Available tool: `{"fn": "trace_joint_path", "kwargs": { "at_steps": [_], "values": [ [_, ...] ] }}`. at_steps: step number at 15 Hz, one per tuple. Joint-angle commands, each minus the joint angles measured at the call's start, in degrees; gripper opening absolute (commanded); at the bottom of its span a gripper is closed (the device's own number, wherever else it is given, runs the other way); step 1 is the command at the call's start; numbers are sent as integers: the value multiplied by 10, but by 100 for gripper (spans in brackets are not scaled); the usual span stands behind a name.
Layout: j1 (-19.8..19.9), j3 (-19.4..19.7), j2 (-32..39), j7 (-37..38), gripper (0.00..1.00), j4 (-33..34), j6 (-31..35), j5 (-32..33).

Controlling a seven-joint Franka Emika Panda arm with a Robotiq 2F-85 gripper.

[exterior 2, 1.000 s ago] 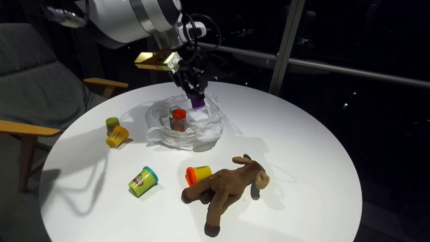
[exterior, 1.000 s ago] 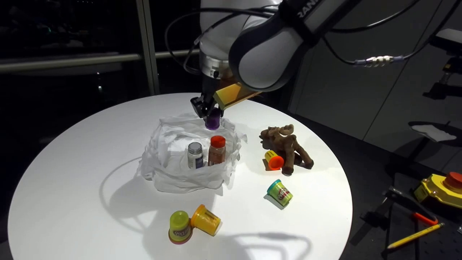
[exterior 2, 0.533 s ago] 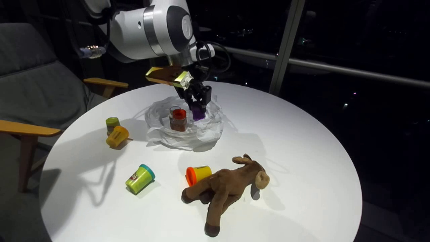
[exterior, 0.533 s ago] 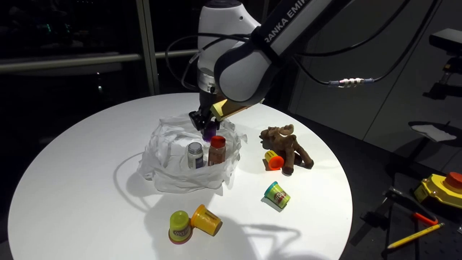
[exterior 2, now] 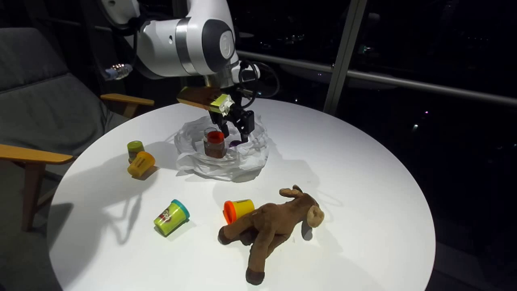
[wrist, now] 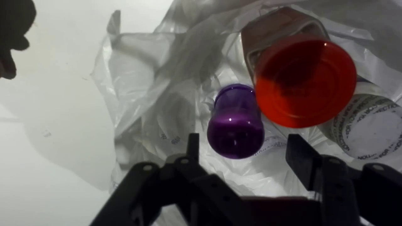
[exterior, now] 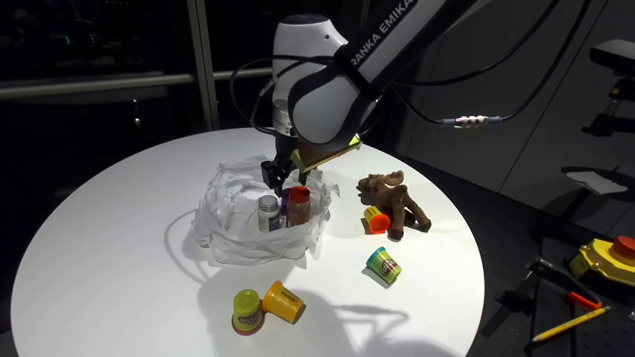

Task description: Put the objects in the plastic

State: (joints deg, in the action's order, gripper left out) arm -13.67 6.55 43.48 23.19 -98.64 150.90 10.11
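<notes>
Cup point(wrist: 236, 127) glossy purple, inside wrinkled whitish bag point(exterior: 258, 248); gripper point(wrist: 242, 146) fingers wide apart.

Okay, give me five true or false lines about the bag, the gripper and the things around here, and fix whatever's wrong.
The gripper is open, with a gap on each side of the purple cup. True.
The stuffed animal lies on the table, outside the bag. True.
The purple cup is also outside the bag. False: it is inside, beside the red-lidded jar.
The red-lidded jar is tipped over. False: it stands upright.
The teal-lidded green cup lies on its side. True.
</notes>
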Motion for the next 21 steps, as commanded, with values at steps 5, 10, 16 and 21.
{"fn": "trace_joint_path", "kwargs": {
  "at_steps": [5,10,16,21],
  "values": [
    [-14,6,-81,6,100,-46,8,-9],
    [-49,22,-218,37,100,-189,18,30],
    [-37,-16,-364,40,100,-383,10,68],
    [7,-63,-409,-21,100,-515,4,14]
  ]
}}
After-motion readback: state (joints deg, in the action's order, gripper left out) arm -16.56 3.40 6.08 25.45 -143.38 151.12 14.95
